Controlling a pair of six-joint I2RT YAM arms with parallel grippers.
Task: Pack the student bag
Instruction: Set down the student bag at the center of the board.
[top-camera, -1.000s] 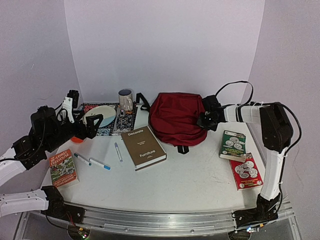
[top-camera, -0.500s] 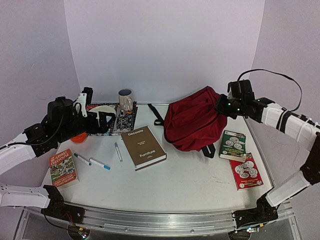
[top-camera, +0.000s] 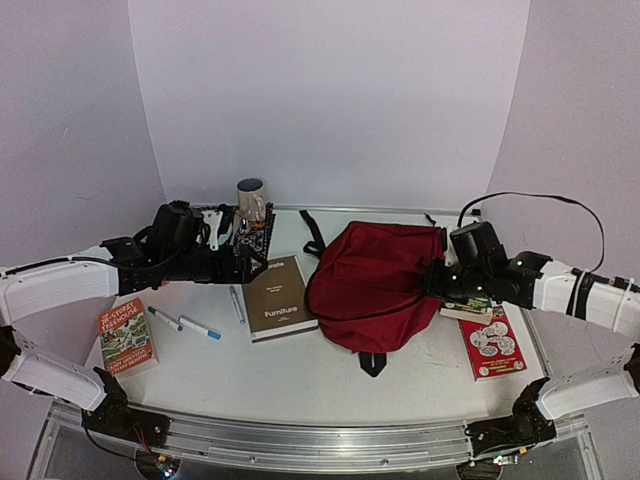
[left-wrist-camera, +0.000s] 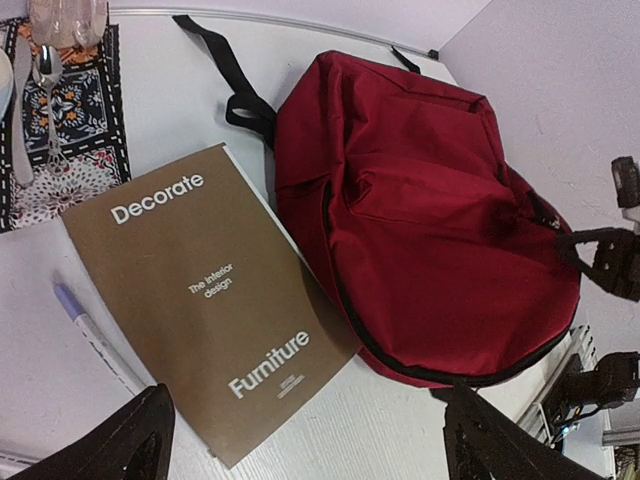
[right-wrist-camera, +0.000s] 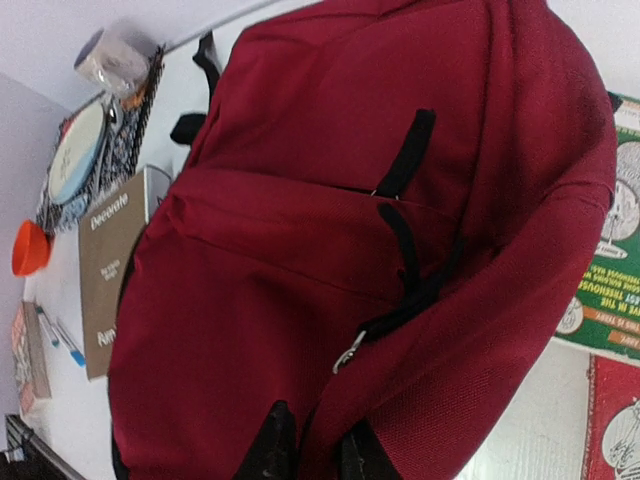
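Note:
The student bag (top-camera: 372, 285), dark red with black straps and zips, lies in the middle of the table, its left edge against a brown book (top-camera: 275, 296). My right gripper (top-camera: 432, 281) is at the bag's right side. In the right wrist view it (right-wrist-camera: 315, 455) is shut on a fold of the bag's fabric (right-wrist-camera: 300, 260) beside a metal zip pull (right-wrist-camera: 350, 352). My left gripper (top-camera: 244, 262) is open and empty over the patterned mat and the book's far left corner. In the left wrist view its jaws (left-wrist-camera: 310, 462) stand wide apart, above the book (left-wrist-camera: 200, 300) and the bag (left-wrist-camera: 430, 210).
A green book (top-camera: 466, 305) and a red book (top-camera: 490, 345) lie at the right, the green one partly under my right arm. A colourful book (top-camera: 124, 337) and three pens (top-camera: 198, 327) lie at the left. A mug (top-camera: 251, 200) and patterned mat (top-camera: 257, 236) are at the back.
My right gripper has pulled the bag from the back right towards the middle front, against the brown book. My left arm has swung right, over the mat and towards the book.

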